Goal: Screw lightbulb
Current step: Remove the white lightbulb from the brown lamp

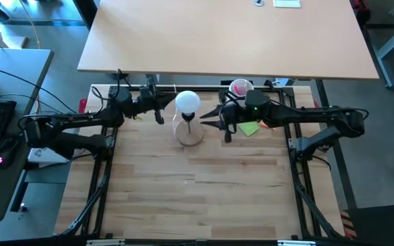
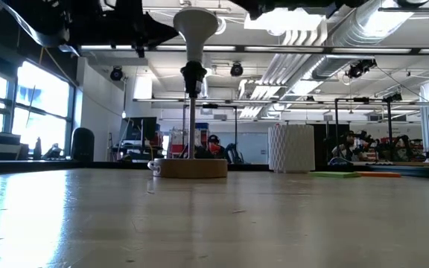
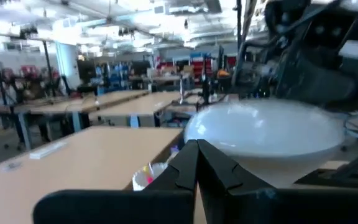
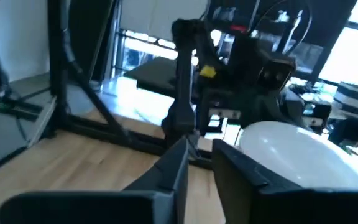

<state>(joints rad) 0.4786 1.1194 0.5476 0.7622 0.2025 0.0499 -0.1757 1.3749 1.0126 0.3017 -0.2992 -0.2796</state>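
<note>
The white lightbulb (image 1: 187, 101) stands globe up with its neck (image 2: 194, 46) in the black socket (image 2: 193, 74) on a thin pole, which rises from a round wooden disc (image 2: 193, 167). My left gripper (image 1: 160, 116) is shut, level, just to the bulb's left and clear of it. The bulb (image 3: 266, 130) shows beyond its fingers in the left wrist view. My right gripper (image 1: 205, 116) is level on the bulb's right side. Its fingers stand a narrow gap apart with nothing between them, and the bulb (image 4: 303, 152) lies off to their side.
A white perforated cup (image 1: 241, 87) with pink contents stands at the far edge behind my right gripper, and a green flat thing (image 1: 250, 128) lies under that arm. Black frame rails (image 1: 101, 171) run along the table's sides. The near half of the wooden top (image 1: 197, 198) is bare.
</note>
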